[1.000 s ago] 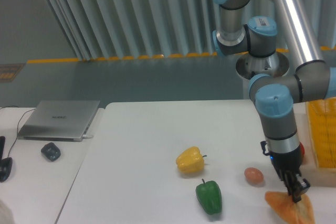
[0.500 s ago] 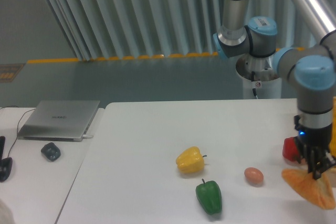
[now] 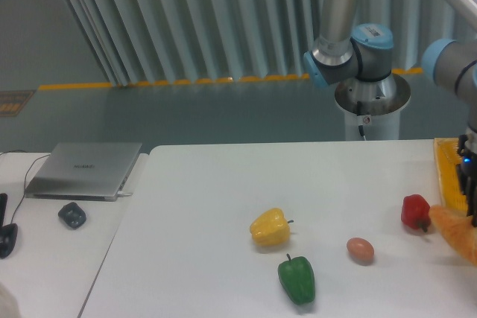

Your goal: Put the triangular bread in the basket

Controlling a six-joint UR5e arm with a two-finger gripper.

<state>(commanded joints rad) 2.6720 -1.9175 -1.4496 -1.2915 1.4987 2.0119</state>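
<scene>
The triangular bread (image 3: 456, 231), golden-orange and glossy, hangs at the right edge of the view, partly cut off. It is lifted above the table, just right of a red pepper. My gripper (image 3: 472, 212) is at the frame's right edge, mostly out of view, shut on the bread's top. The yellow-orange mesh basket (image 3: 449, 171) shows as a strip at the right edge, behind the gripper and bread.
A red pepper (image 3: 415, 212), a brownish egg (image 3: 361, 250), a green pepper (image 3: 297, 279) and a yellow pepper (image 3: 270, 228) lie on the white table (image 3: 209, 206). A laptop (image 3: 83, 170) and a mouse (image 3: 72, 214) are on the left table.
My gripper has carried the bread up and to the right, from the front of the table by the egg toward the basket. The red pepper is uncovered now.
</scene>
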